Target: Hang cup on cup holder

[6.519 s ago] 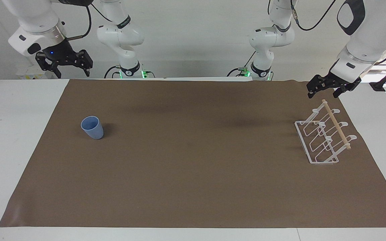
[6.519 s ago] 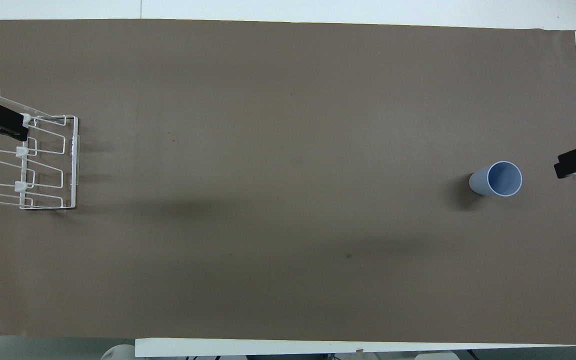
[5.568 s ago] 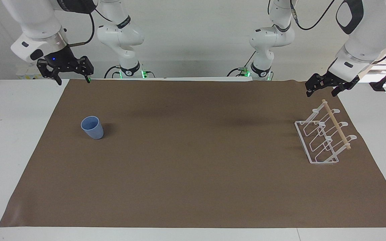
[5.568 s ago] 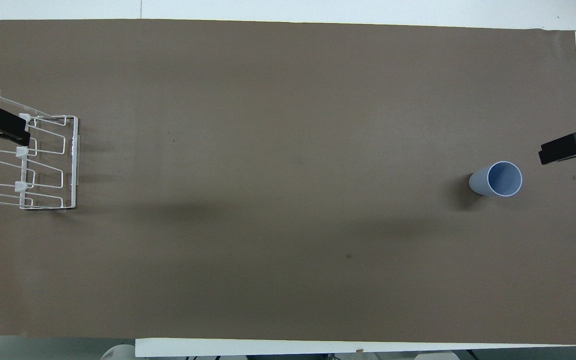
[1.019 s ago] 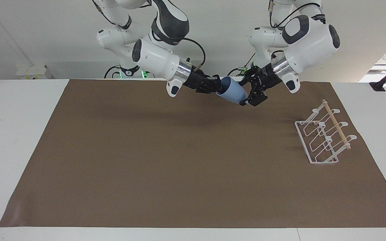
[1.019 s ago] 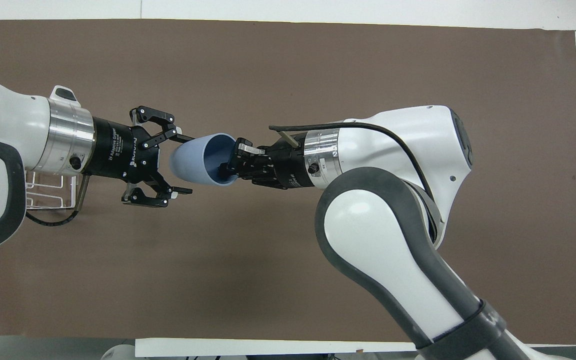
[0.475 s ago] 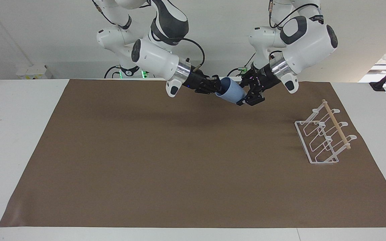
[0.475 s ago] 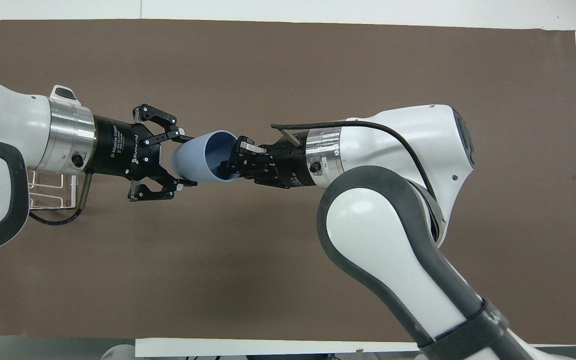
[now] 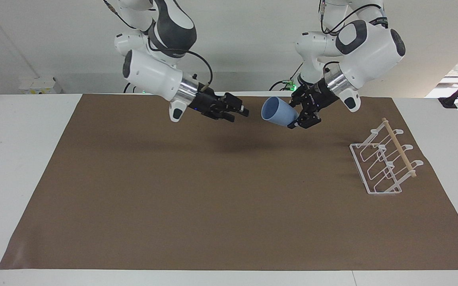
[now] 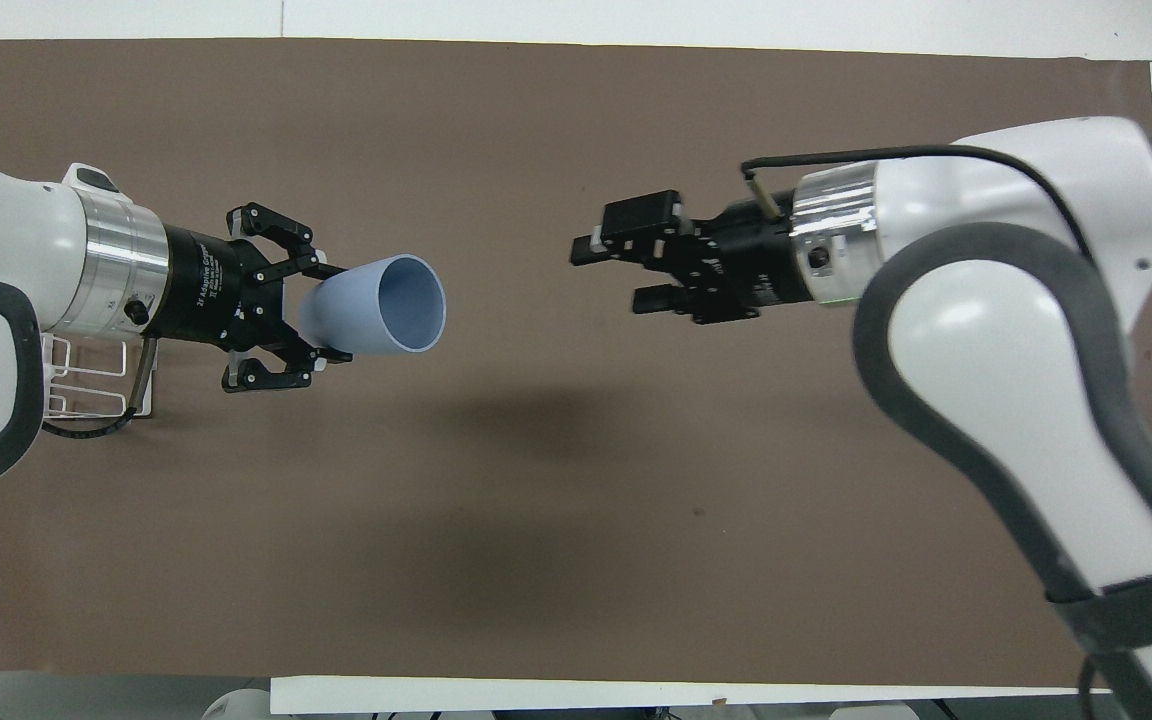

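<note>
The cup (image 9: 275, 111) is clamped at its base by the left gripper (image 9: 301, 115), held on its side in the air at upper centre of the facing view. The right gripper (image 9: 239, 111) is seen parted and empty. Transfer to the cup holder (image 9: 384, 163), at right of frame, is judged in hand; the mouth must next be turned onto a prong.

Left gripper (image 9: 297, 115) holds the cup (image 9: 276, 111) sideways in the air over the bench (image 9: 22, 167), mouth toward the right gripper (image 9: 240, 111), well apart. Cup holder (image 9: 384, 163) stands at the left arm's end.
</note>
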You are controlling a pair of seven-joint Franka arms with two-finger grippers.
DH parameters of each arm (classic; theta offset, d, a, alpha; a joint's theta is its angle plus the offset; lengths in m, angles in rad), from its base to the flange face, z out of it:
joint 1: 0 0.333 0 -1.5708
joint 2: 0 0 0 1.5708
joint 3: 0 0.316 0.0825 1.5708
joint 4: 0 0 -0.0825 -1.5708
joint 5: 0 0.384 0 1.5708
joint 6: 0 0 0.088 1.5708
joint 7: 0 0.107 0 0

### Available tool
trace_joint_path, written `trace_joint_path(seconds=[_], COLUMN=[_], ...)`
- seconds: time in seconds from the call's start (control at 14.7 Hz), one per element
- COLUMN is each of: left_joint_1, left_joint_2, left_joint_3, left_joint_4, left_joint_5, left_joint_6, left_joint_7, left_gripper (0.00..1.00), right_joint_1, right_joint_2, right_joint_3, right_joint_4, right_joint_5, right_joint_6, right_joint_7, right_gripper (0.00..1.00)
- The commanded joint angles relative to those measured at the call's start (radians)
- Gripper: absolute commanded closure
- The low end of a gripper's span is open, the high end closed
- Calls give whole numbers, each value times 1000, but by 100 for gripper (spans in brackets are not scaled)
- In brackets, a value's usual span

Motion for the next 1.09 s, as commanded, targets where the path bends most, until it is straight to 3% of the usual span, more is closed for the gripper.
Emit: trace_joint_path(seconds=[0.0, 0.2, 0.48, 0.68, 0.81, 1.02], left_joint_1=[-18, -84, -176, -178, -169, -159], left_joint_2=[-2, -1, 137, 220, 311, 489], left_joint_3=[-4, -8, -11, -13, -11, 4], left_joint_4=[24, 50, 75, 107, 104, 215], left_joint_5=[279, 655, 1158, 1482, 1699, 1899], left_joint_6=[-115, -238, -436, -571, -620, -692], left_joint_7=[-44, -143, -191, -223, -330, -435], left_gripper=[100, 100, 100, 100, 100, 100], right_joint_1=[-95, -152, -201, -235, -240, -247], right_joint_2=[-70, -95, -109, -112, -121, -138], right_joint_3=[10, 7, 7, -4, -5, -5], right_joint_4=[-11, -5, 90, 223, 245, 208], right_joint_5=[-239, -481, -795, -872, -950, -977], right_joint_6=[-78, -155, -355, -541, -632, -589], right_joint_7=[-13, -78, -166, -172, -221, -283], right_gripper=[0, 0, 0, 0, 0, 0])
